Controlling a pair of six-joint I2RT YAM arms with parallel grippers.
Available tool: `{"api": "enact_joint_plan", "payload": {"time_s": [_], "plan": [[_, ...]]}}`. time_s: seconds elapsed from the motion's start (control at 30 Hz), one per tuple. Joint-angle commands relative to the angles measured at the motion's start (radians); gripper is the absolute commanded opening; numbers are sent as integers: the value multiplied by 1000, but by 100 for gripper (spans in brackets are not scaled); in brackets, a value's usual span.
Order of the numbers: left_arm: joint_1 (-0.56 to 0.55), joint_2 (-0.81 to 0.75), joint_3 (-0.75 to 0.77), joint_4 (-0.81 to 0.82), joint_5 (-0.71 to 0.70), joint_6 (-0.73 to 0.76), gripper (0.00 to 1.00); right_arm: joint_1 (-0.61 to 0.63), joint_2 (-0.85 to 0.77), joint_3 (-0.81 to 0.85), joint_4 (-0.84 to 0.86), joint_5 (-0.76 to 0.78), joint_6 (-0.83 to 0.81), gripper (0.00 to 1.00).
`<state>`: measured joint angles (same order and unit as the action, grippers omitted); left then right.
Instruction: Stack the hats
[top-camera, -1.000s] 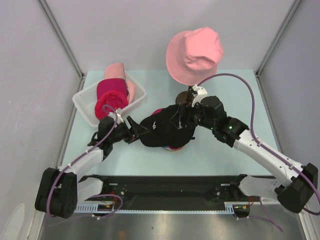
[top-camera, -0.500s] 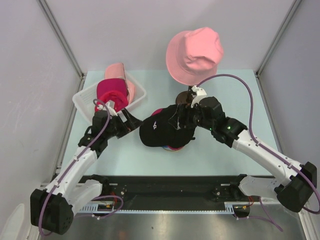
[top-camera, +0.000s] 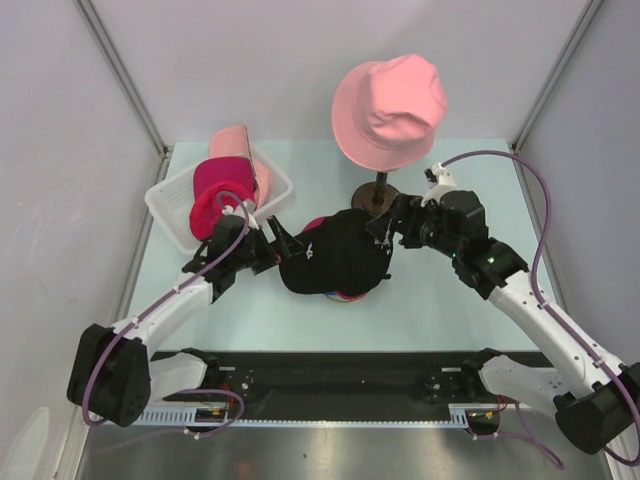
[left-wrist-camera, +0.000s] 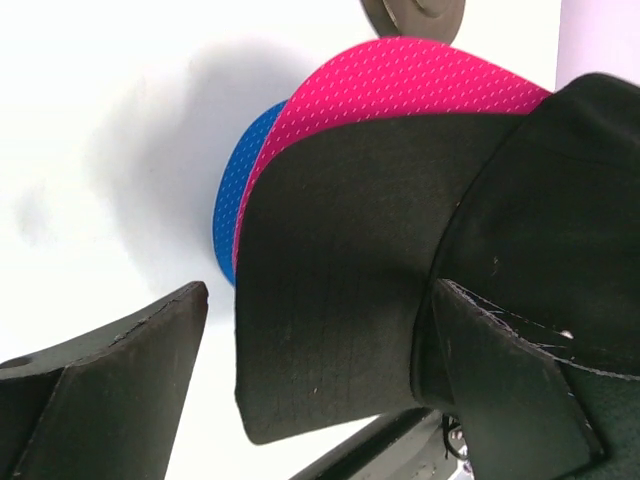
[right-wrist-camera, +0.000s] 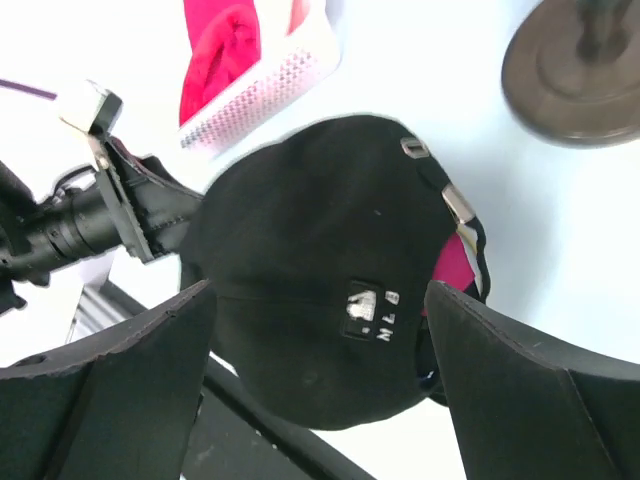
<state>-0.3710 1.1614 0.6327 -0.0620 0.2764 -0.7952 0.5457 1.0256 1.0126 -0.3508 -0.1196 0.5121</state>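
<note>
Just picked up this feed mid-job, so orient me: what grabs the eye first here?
The big salmon-pink bucket hat on a stand at the back of the table stands out first. At centre a black cap tops a pile, with a magenta cap and a blue cap peeking out beneath; the left gripper and right gripper sit open on either side of it. A white basket at back left holds more caps.

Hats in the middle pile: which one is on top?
The black cap. It covers the magenta cap and the blue cap, which only peek out from under it.
</note>
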Motion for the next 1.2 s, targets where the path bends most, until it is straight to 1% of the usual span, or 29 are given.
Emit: {"api": "enact_joint_plan", "payload": {"time_s": [0.0, 0.07, 0.13, 0.23, 0.37, 0.47, 0.5, 0.57, 0.6, 0.7, 0.73, 0.8, 0.83, 0.9, 0.93, 0.97, 1.03, 1.07, 1.17], "plan": [[-8, 26, 33, 102, 23, -18, 99, -39, 37, -98, 99, -156, 78, 89], [-11, 37, 22, 113, 20, -21, 99, -41, 97, -115, 98, -195, 100, 87], [-11, 50, 21, 102, 9, -18, 99, -30, 140, -120, 78, -177, 109, 85], [-17, 66, 21, 70, -19, -1, 99, -27, 134, -143, 81, -158, 117, 85], [-34, 90, 30, 87, -19, 8, 99, -52, 113, -167, 84, -164, 117, 85], [-34, 81, 119, -36, -71, 34, 100, -67, 97, -164, 81, -184, 111, 86], [-32, 54, 184, -115, -122, 68, 100, -69, 76, -161, 81, -186, 109, 86], [-26, 28, 251, -185, -166, 128, 100, -73, 50, -155, 70, -181, 108, 87], [-20, 15, 315, -250, -207, 146, 100, -85, 38, -154, 64, -184, 108, 88], [17, -11, 428, -355, -273, 220, 100, -101, -2, -138, 33, -189, 89, 88], [36, -12, 452, -373, -322, 240, 100, -107, -21, -134, 4, -180, 85, 88], [53, -6, 499, -406, -373, 303, 100, -113, -41, -120, -22, -163, 66, 88], [75, 12, 512, -417, -425, 323, 100, -118, -61, -117, -45, -144, 60, 88], [93, 44, 551, -437, -474, 385, 100, -122, -87, -108, -62, -118, 46, 88], [102, 64, 564, -444, -529, 408, 100, -124, -100, -108, -73, -88, 43, 88], [107, 108, 588, -456, -558, 451, 100, -124, -128, -106, -76, -72, 37, 88], [122, 153, 607, -453, -598, 485, 100, -136, -150, -109, -82, -39, 29, 89], [129, 203, 623, -449, -606, 505, 100, -142, -162, -109, -82, -35, 29, 89], [147, 291, 643, -414, -623, 530, 100, -164, -160, -105, -85, -31, 25, 89]]}}
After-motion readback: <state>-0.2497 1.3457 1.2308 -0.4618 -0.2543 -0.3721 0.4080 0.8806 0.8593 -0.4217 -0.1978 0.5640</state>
